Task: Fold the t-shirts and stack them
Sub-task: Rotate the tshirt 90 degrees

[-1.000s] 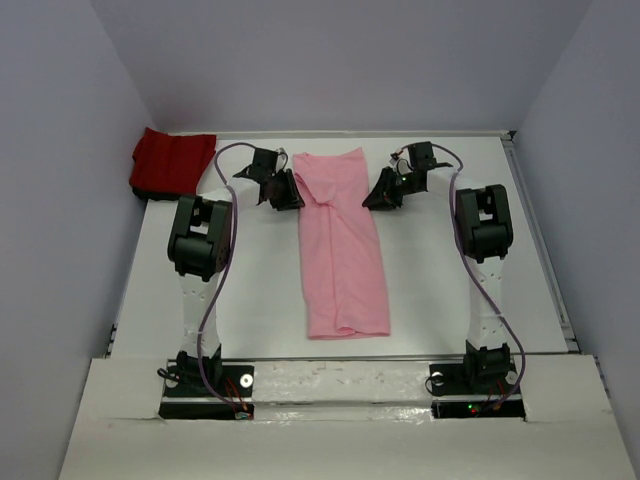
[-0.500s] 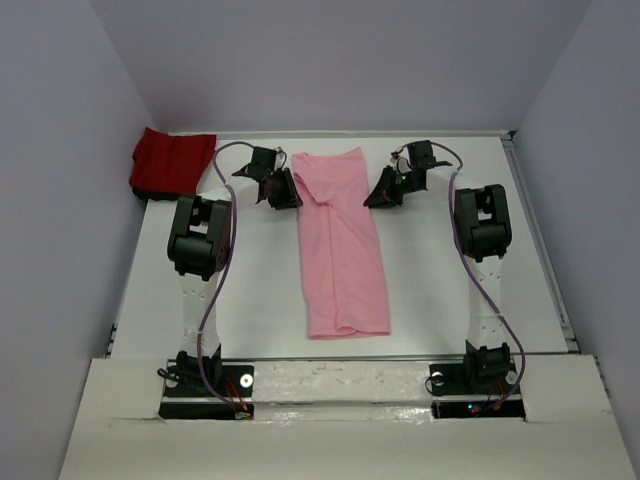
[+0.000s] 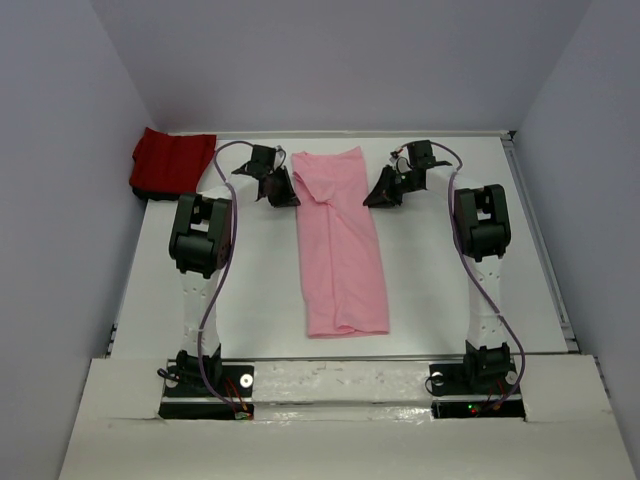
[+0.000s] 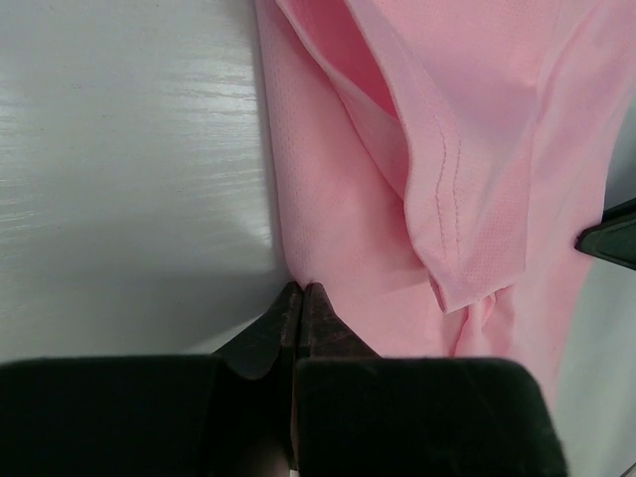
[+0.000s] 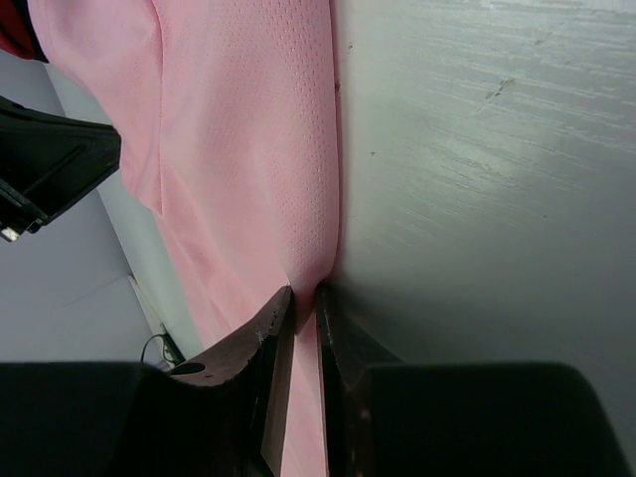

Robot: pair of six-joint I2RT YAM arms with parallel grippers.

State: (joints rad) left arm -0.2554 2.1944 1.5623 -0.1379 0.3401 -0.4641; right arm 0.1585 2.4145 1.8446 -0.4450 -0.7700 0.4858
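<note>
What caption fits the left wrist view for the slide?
Left arm's jaws shut on the edge of the pink t-shirt lying on the white table.

Left gripper (image 4: 298, 290) pinched shut, right gripper (image 5: 303, 294) nearly closed, both pointing inward

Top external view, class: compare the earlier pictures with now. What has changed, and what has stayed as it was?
Both grippers have closed on the pink t-shirt: the left gripper pinches its left edge, the right gripper its right edge. Both barely shifted otherwise. The pink t-shirt still lies flat in the same place; the red t-shirt stays in the far left corner.
</note>
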